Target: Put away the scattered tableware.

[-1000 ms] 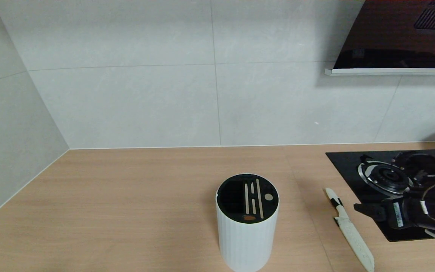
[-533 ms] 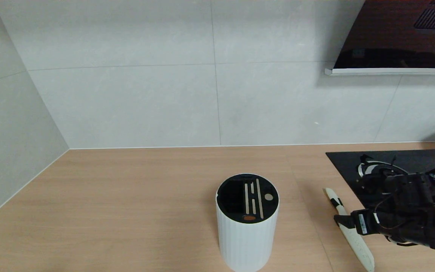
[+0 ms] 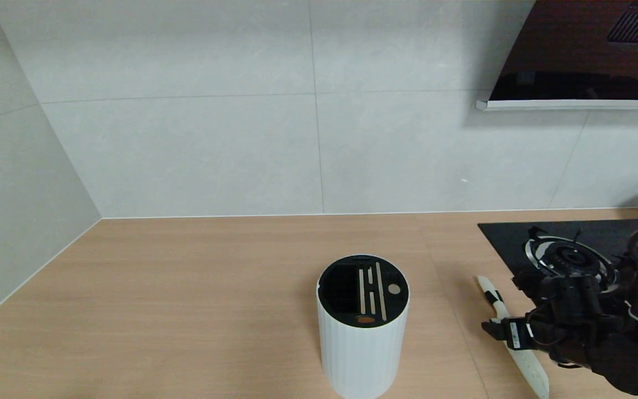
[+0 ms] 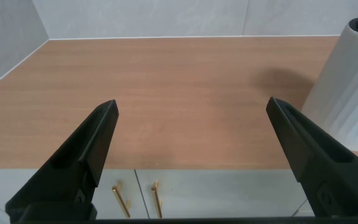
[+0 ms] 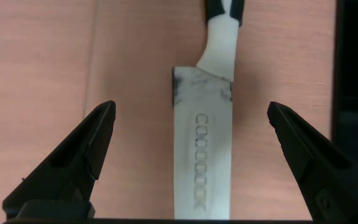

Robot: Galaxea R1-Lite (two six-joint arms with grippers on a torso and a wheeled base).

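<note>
Lying flat on the wooden counter (image 3: 202, 288) in the head view, the white knife (image 3: 528, 367) sits between the holder (image 3: 362, 338) and the black hob (image 3: 513, 244), handle toward the tiled wall (image 3: 186, 138), blade toward the counter's front edge; the holder is a white ribbed cylinder standing upright, its black top cut with slots, well apart from the knife; the right gripper (image 3: 502, 307) hangs over the knife where handle meets blade, and whether it touches the knife cannot be told from here; a burner (image 3: 565, 259) sits on the hob behind the arm, and a dark range hood (image 3: 585, 55) is mounted on the wall above.

In the left wrist view the left gripper (image 4: 191, 109) has its two dark fingers spread wide with nothing between them; it is out over the counter's (image 4: 166, 81) front edge, with the holder (image 4: 347, 81) off to one side; pale cabinet doors (image 4: 216, 193) with gold handles (image 4: 120, 199) show below the edge.

In the right wrist view the right gripper (image 5: 190, 109) is spread wide, one finger on each side of the knife (image 5: 205, 149) and clear of it; the blade's heel and the start of the handle lie between the fingers; the hob's (image 5: 356, 93) dark edge runs beside the knife.
</note>
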